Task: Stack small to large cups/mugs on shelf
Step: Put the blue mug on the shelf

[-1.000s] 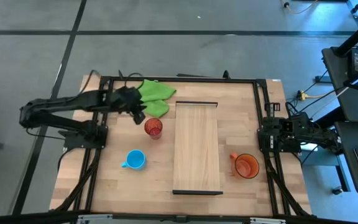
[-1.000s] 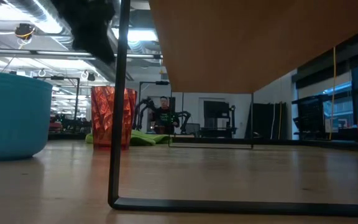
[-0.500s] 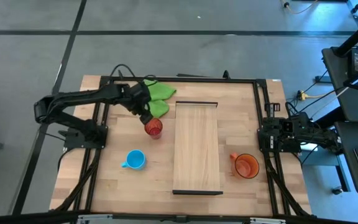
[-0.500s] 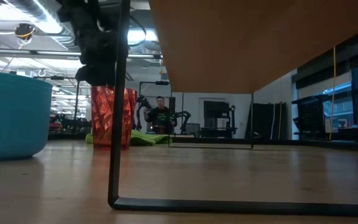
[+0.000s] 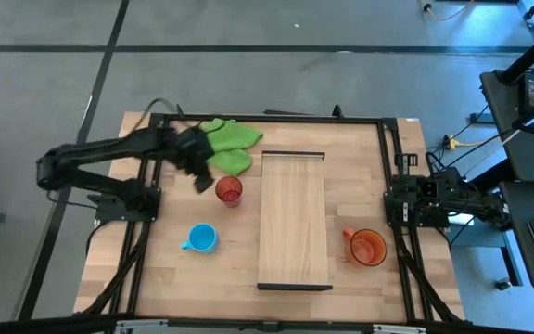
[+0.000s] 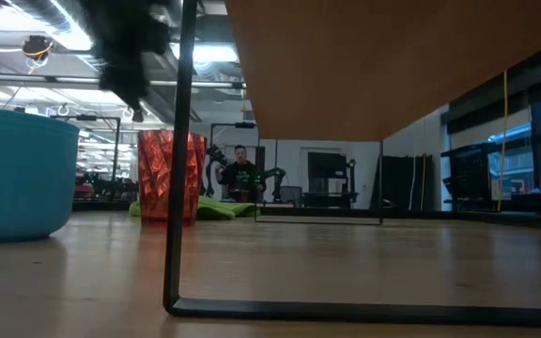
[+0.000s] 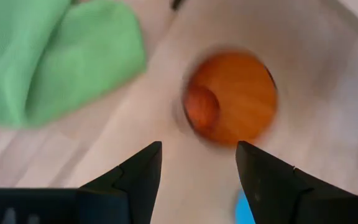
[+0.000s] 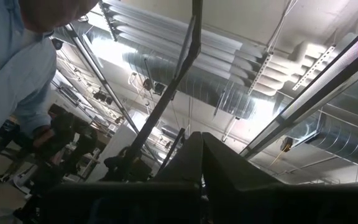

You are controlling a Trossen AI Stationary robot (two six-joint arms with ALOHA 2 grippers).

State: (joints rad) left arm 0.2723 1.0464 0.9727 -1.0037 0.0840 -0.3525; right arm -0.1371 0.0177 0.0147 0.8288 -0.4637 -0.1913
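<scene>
The translucent red ribbed cup [image 5: 229,191] stands upright on the table, left of the shelf's [image 5: 294,221] far half; the left wrist view shows the cup [image 7: 232,99] from above. My left gripper [image 5: 199,176] hovers open just left of the cup, touching nothing; its fingers [image 7: 199,149] are spread, and in the low view the gripper [image 6: 120,47] is a blur above the cup [image 6: 169,176]. The light-blue mug [image 5: 200,238] stands near the left. The orange mug [image 5: 367,248] stands right of the shelf. My right gripper [image 8: 202,177] is shut, with its arm [image 5: 425,199] parked at the table's right edge.
A green cloth [image 5: 230,147] lies bunched at the far edge, just beyond the red cup. The shelf's dark end bar [image 6: 181,188] stands in front of the low camera. A person's light-blue sleeve [image 8: 17,56] shows in the right wrist view. Bare wood lies between the mugs and the near edge.
My left gripper moved right and down toward the red cup, then drew back up and toward the table's left. The red cup and both mugs stayed where they were.
</scene>
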